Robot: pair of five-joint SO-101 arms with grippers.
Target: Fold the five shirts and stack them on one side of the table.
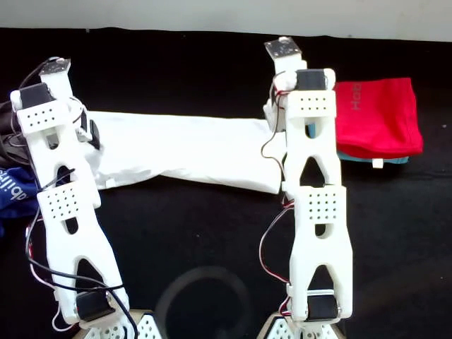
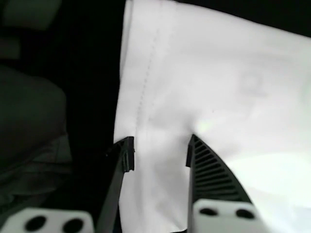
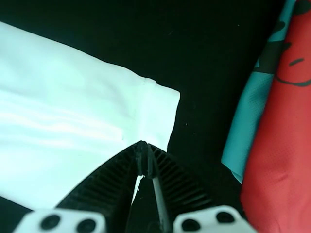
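Observation:
A white shirt (image 1: 183, 148), folded into a long band, lies across the black table. My left gripper (image 1: 88, 134) is at its left end. In the left wrist view the left gripper (image 2: 158, 150) is open, its fingers (image 2: 125, 153) straddling a strip of the white shirt (image 2: 218, 87) near its hem. My right gripper (image 1: 275, 116) is at the shirt's right end. Seen from the right wrist, the right gripper (image 3: 145, 159) is shut on the edge of the white shirt (image 3: 63, 111). A folded red shirt (image 1: 378, 116) lies on a teal shirt (image 1: 397, 161) at the right.
A blue shirt (image 1: 14, 187) and a dark cloth heap (image 1: 8, 141) sit at the table's left edge, beside my left arm. The red shirt (image 3: 286, 121) and teal shirt (image 3: 248, 126) lie close to my right gripper. Bare black table (image 1: 212, 233) stretches in front.

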